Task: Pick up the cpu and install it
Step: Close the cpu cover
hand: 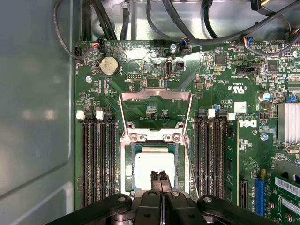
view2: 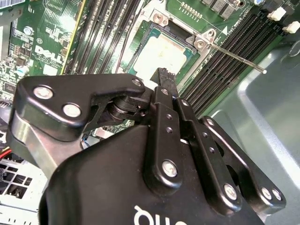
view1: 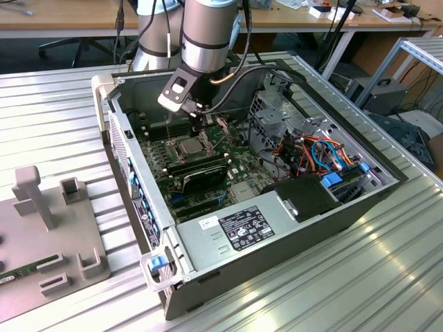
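Observation:
The cpu (hand: pixel 151 165) is a pale silver square lying flat in the motherboard's socket, with the socket's hinged metal frame (hand: pixel 155 96) swung open beyond it. My gripper (hand: pixel 159 175) hangs just above the cpu's near edge, its two black fingers pressed together with nothing between them. In the second wrist view the same shut gripper (view2: pixel 164 74) hovers over the cpu (view2: pixel 161 52), beside the thin socket lever (view2: pixel 234 56). From outside, the gripper (view1: pixel 196 130) reaches down into the open computer case (view1: pixel 387 183) right over the cpu (view1: pixel 190 146).
Black memory slots (hand: pixel 96 159) flank the socket on both sides. A power supply (view1: pixel 235 232), a drive cage (view1: pixel 277 111) and coloured cables (view1: pixel 311 149) crowd the case. A grey fixture plate (view1: pixel 48 228) lies at the exterior view's left.

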